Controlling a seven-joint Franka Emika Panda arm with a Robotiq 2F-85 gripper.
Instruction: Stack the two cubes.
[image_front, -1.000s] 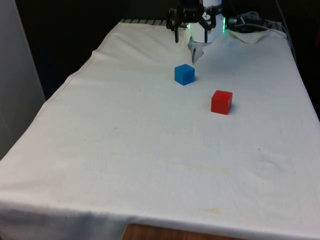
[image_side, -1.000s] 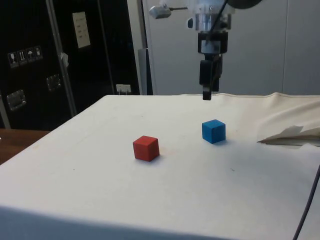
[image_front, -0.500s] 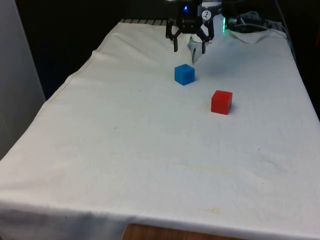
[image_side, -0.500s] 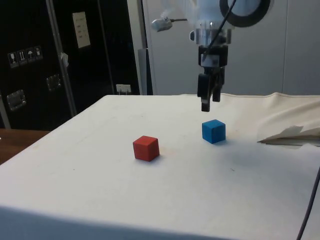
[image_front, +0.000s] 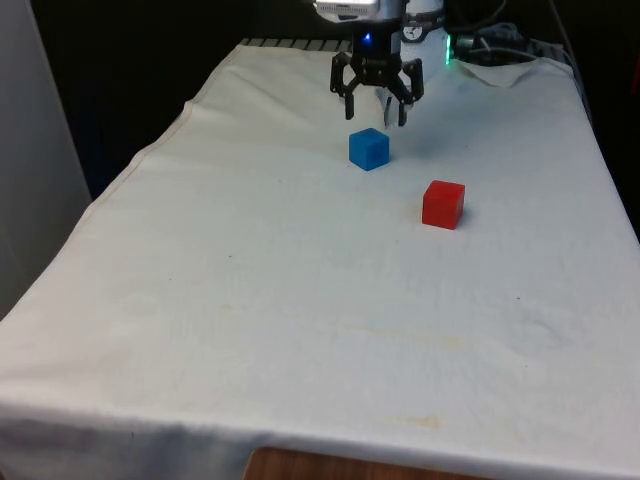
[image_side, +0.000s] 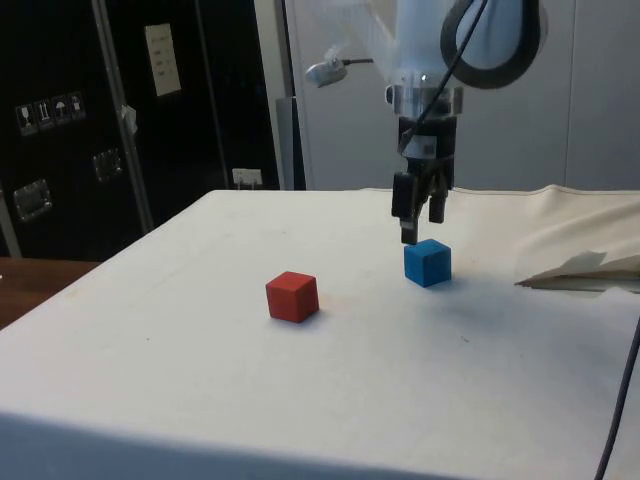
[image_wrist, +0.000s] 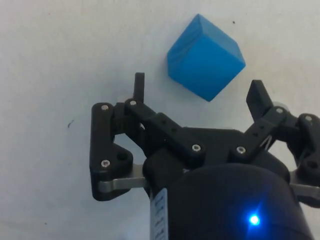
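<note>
Front view: the red cube (image_front: 443, 204) rests on the white cloth (image_front: 300, 300) right of frame centre, well apart from the blue cube (image_front: 369, 149) farther back, upper centre. Both sit flat, the blue one with a vertical edge facing the camera. The gripper (image_front: 376, 112) hovers just above and behind the blue cube, fingers spread wide, holding nothing.

Lab or test room: table under white cloth (image_front: 250, 300), black curtains (image_front: 140, 70) behind, dark cabinets (image_side: 100, 120) with label stickers, loose cables (image_front: 500, 40).
</note>
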